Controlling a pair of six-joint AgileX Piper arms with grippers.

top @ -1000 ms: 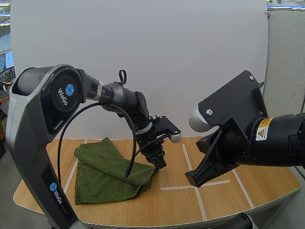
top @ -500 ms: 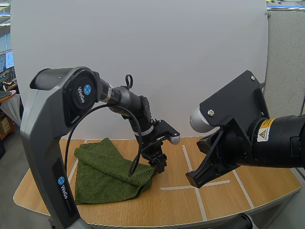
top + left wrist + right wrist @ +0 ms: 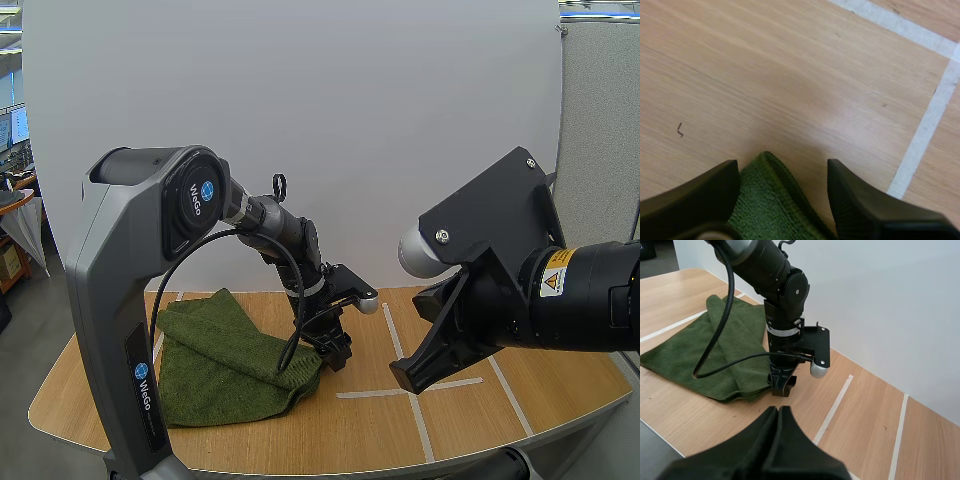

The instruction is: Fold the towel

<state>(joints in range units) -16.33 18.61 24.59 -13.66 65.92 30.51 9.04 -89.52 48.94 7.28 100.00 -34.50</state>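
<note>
A dark green towel [image 3: 220, 355] lies folded over itself on the left half of the wooden table [image 3: 400, 430]. Its right corner [image 3: 772, 200] pokes between the fingers of my left gripper [image 3: 782, 162], which stand apart and do not pinch it. In the high view that left gripper [image 3: 335, 352] points down at the towel's right end, close to the table. From the right wrist view I see the towel [image 3: 715, 350] and the left gripper [image 3: 782, 382] beside its edge. My right gripper [image 3: 777, 410] is shut on nothing, its fingers one dark wedge, held above the table's near right side.
White tape lines [image 3: 400, 345] mark out squares on the table to the right of the towel. The right arm's bulky body [image 3: 520, 290] hangs over the table's right half. A white wall stands behind the table.
My left gripper has sunk a little toward the table at the towel's right corner, and the left arm's upper link has swung rightward. The right arm has not moved.
</note>
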